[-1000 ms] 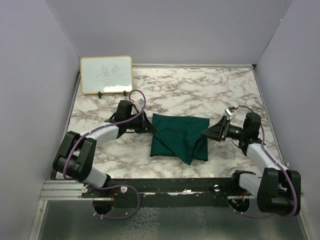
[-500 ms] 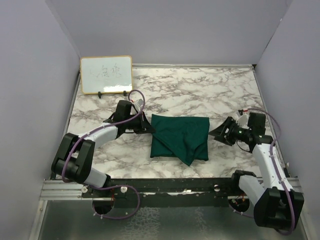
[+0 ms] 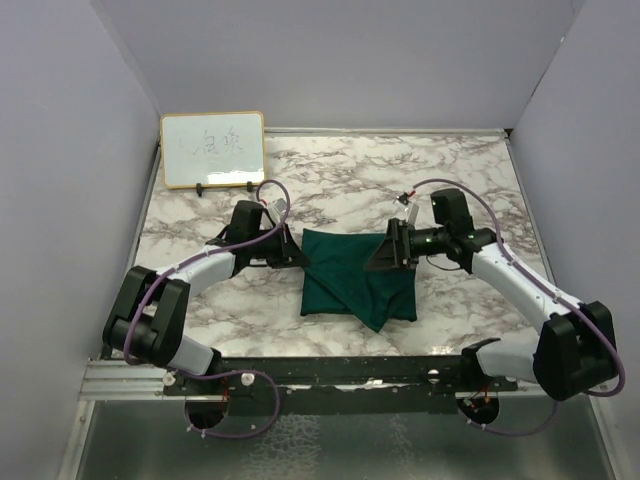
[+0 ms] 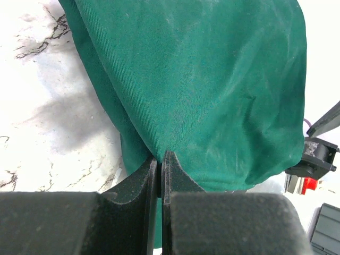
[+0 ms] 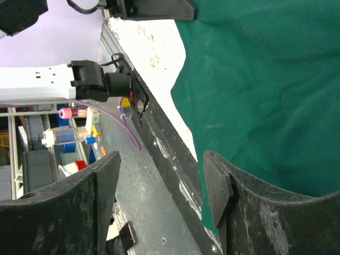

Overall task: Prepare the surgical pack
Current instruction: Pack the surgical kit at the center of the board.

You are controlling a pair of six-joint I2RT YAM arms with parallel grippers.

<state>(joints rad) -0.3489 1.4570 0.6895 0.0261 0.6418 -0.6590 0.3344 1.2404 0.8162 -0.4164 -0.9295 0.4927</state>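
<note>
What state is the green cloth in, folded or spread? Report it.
Folded. The green cloth lies as a compact bundle with overlapping flaps, not spread flat.

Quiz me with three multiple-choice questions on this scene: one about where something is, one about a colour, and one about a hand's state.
1. Where on the table does the whiteboard stand?
A. far left corner
B. far right corner
C. near edge, centre

2. What colour is the folded drape?
A. white
B. grey
C. dark green

3. How is the right hand?
A. shut on the whiteboard
B. open, over the drape's right part
C. shut on the drape

Answers:
1 A, it stands at the back on the left.
2 C, the fabric is dark green in every view.
3 B, its fingers stand wide apart with nothing between them.
</note>
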